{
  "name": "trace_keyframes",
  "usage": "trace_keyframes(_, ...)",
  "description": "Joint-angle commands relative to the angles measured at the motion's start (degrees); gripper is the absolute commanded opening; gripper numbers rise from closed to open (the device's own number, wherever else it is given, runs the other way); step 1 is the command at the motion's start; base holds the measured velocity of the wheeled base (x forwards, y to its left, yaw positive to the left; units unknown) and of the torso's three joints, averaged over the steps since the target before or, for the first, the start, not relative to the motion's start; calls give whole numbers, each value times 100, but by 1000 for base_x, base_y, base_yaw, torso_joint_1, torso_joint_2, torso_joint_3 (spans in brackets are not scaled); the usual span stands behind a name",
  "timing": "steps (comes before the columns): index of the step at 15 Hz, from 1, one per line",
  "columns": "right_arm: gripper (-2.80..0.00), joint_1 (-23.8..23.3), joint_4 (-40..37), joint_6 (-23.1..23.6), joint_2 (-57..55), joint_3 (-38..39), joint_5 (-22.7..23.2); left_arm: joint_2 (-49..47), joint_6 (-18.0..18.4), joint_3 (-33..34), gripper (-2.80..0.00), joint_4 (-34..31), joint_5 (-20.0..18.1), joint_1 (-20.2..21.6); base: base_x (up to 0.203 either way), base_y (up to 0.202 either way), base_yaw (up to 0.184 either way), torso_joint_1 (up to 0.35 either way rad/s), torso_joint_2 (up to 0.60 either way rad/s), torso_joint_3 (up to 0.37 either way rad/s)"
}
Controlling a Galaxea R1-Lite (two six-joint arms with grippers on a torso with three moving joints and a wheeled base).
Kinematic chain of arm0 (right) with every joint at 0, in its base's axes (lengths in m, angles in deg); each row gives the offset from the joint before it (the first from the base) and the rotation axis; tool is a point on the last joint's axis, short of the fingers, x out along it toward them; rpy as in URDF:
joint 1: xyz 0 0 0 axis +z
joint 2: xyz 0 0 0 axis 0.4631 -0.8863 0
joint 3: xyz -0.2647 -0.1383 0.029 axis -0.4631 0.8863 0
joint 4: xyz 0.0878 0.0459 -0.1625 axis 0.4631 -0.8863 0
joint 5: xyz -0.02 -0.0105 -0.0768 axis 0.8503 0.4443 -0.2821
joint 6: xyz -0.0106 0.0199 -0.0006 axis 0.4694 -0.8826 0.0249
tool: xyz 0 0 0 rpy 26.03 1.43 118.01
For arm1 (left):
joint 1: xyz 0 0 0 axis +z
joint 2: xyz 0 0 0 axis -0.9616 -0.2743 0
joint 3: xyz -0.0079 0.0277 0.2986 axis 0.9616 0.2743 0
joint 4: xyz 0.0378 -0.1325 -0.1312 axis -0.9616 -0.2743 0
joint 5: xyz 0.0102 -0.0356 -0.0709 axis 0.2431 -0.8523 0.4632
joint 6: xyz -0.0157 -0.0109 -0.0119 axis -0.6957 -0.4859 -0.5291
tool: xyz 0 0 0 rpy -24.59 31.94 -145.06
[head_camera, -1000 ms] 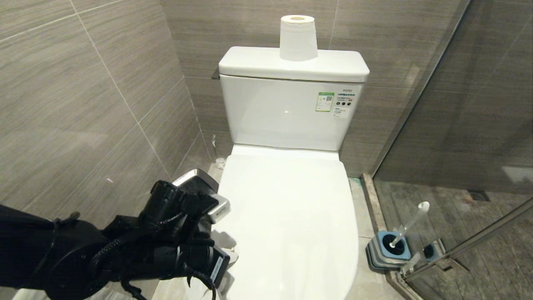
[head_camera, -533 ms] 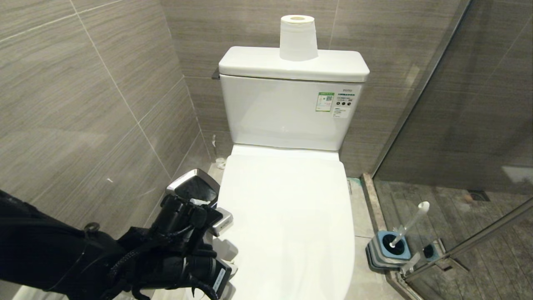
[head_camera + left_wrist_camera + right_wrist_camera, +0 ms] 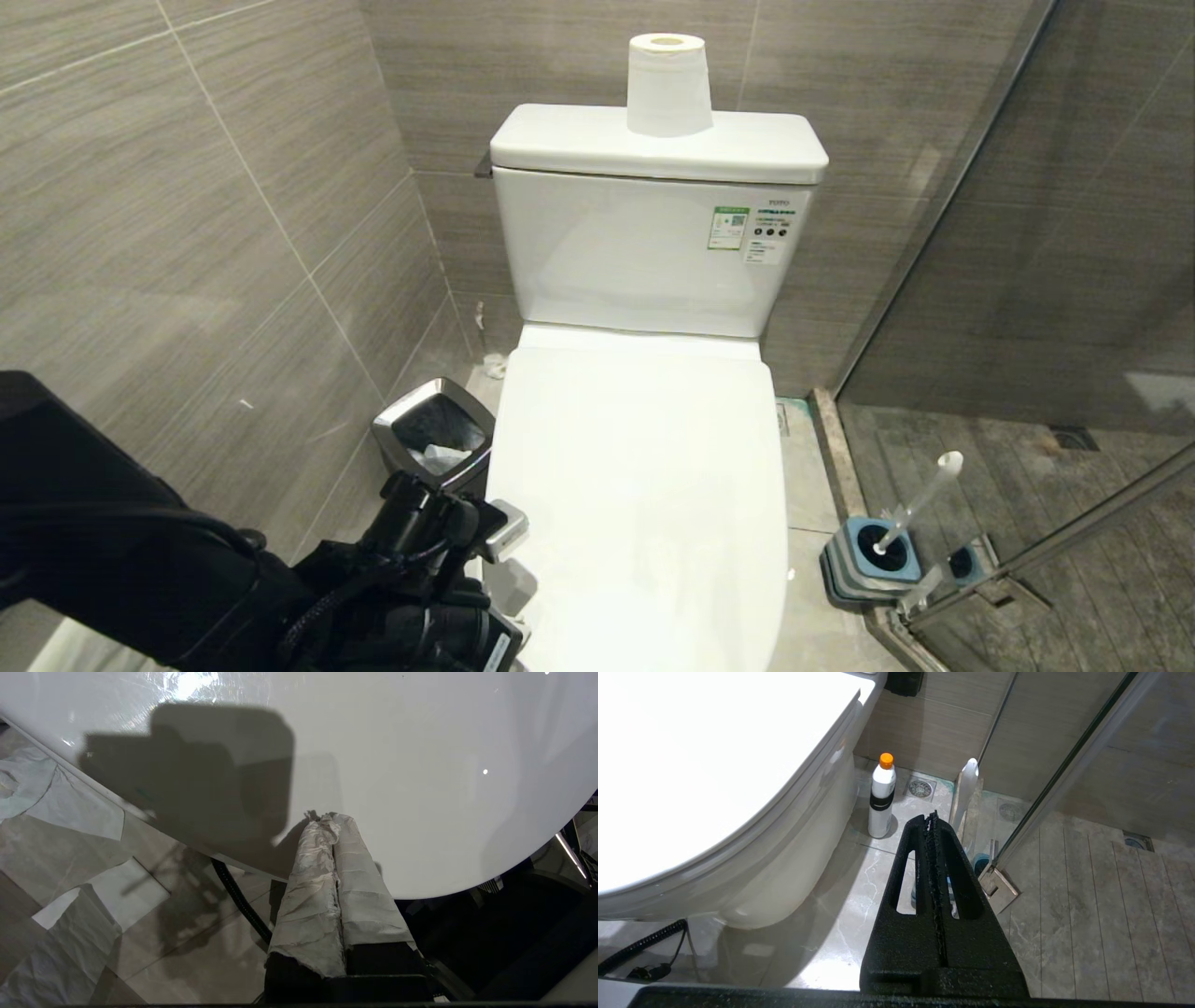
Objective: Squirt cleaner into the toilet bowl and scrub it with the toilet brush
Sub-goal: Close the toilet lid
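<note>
Closed toilet, brush parked in its holder

The toilet bowl [image 3: 644, 485] fills mid-frame, lid down; a paper roll [image 3: 667, 84] tops the tank, a steel-rimmed bin [image 3: 434, 434] sits left. The toilet brush [image 3: 920, 499] stands in its holder [image 3: 868, 560], lower right. The left gripper [image 3: 329, 821], pressed closed and empty, hangs at the lid's front-left edge; the right gripper [image 3: 931, 821] is likewise clamped on nothing.

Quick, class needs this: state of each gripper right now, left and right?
Left gripper: shut, holding nothing, tips over the front edge of the closed toilet lid.
Right gripper: shut, empty, parked above the floor beside the toilet.
</note>
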Motion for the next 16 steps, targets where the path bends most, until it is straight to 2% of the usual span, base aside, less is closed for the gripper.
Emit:
trace_keyframes(1,-280,0,2,5,4,70,5,-194,6,117,-280,361,-1,0,0,0,0,0,0,0)
trace_keyframes(6,-280,0,2,5,4,70,5,-360,-81,442,-280,1027,-5,39,0,0,0,0,0,0)
trace_keyframes(10,-280,0,2,5,4,70,5,553,-550,290,-280,1237,24,31,0,0,0,0,0,0)
trace_keyframes(12,-280,0,2,5,4,70,5,1269,-658,-48,-280,907,79,123,0,0,0,0,0,0)
trace_keyframes(14,-280,0,2,5,4,70,5,1818,-696,-722,-280,281,158,327,0,0,0,0,0,0)
trace_keyframes(16,-280,0,2,5,4,70,5,2065,-714,-1504,-280,-145,560,642,0,0,0,0,0,0)
